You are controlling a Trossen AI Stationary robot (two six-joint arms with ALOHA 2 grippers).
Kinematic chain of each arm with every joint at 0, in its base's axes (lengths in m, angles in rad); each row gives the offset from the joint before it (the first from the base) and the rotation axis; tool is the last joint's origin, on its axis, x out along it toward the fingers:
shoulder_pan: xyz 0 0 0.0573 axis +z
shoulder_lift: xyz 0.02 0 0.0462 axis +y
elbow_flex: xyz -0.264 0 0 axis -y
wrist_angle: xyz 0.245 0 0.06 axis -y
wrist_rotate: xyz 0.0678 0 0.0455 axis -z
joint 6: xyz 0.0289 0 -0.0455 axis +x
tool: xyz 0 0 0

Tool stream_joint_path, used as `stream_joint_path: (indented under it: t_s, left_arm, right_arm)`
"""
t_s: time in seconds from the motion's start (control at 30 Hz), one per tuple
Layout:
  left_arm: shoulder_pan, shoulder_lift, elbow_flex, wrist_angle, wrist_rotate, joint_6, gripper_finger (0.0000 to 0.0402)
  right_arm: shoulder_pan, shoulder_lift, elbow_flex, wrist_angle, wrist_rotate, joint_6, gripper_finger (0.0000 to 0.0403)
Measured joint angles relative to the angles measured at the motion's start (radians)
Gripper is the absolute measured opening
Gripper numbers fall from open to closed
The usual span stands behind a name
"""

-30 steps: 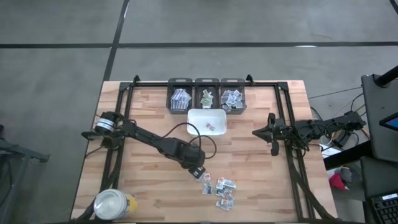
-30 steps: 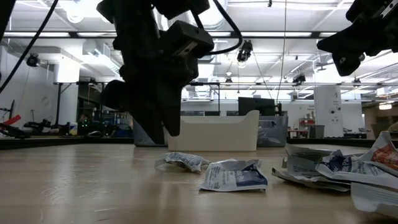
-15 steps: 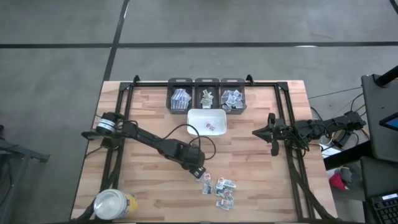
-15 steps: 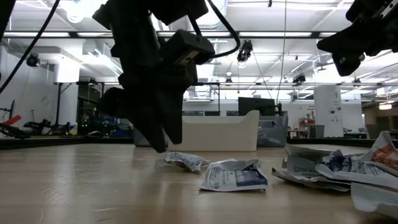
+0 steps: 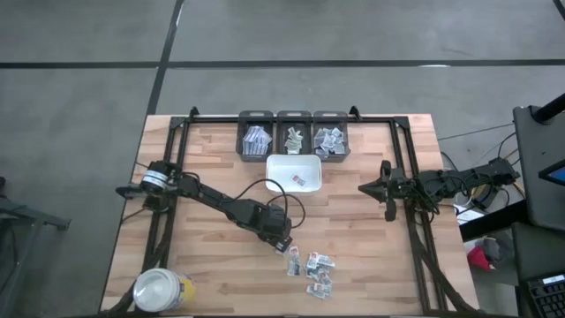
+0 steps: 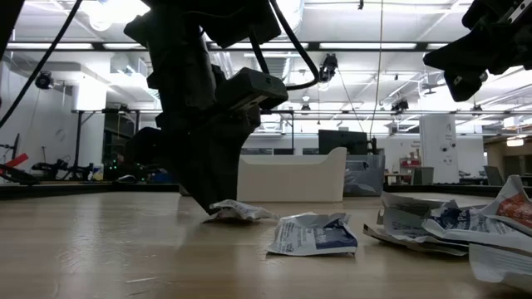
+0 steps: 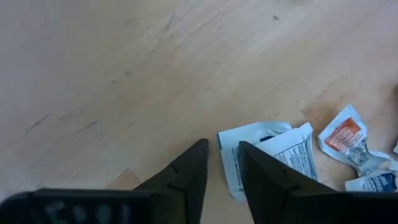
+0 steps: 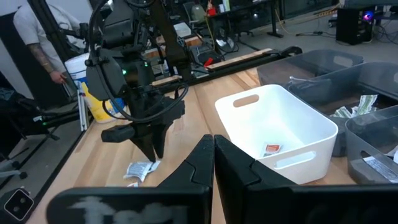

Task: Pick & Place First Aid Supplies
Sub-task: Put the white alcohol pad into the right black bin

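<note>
The first aid supplies are small white packets [image 5: 313, 269] lying in a loose heap on the wooden table, near its front edge. My left gripper [image 5: 284, 246] points steeply down at the heap's far-left packet [image 7: 267, 146]. Its fingers are slightly apart, and the packet's edge [image 7: 225, 152] lies in the gap between them. In the low view the fingertips [image 6: 212, 203] reach down to that crumpled packet [image 6: 241, 212]. My right gripper [image 5: 364, 187] hangs shut above the table's right part, roughly level, holding nothing. My left gripper comes from above, tilted. Its two fingertips stand on either side of the packet's edge [image 7: 225, 152], which lies on the table. I cannot tell whether they touch it.
A white tray [image 5: 275, 164] with one packet [image 5: 300, 181] in it stands behind the heap. Three dark bins [image 5: 293, 139] with packets line the far edge. A yellow jar with a white lid [image 5: 161, 290] stands at the near-left corner.
My left gripper has come down onto the far-left packet of the heap and tipped a little. The packet stays on the table.
</note>
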Motion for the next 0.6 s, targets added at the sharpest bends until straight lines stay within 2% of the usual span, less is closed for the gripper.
stream_joint_path:
  t_s: [0.33, 0.6]
  left_arm:
    - [0.002, 0.002, -0.001, -0.042, -0.033, 0.044, 0.0014]
    - [0.005, 0.003, -0.001, -0.058, -0.056, 0.091, 0.0002]
  right_arm:
    - [0.0, 0.0, 0.0, 0.0, 0.0, 0.0, 0.0011]
    - [0.0, 0.0, 0.0, 0.002, 0.0, 0.0, 0.0011]
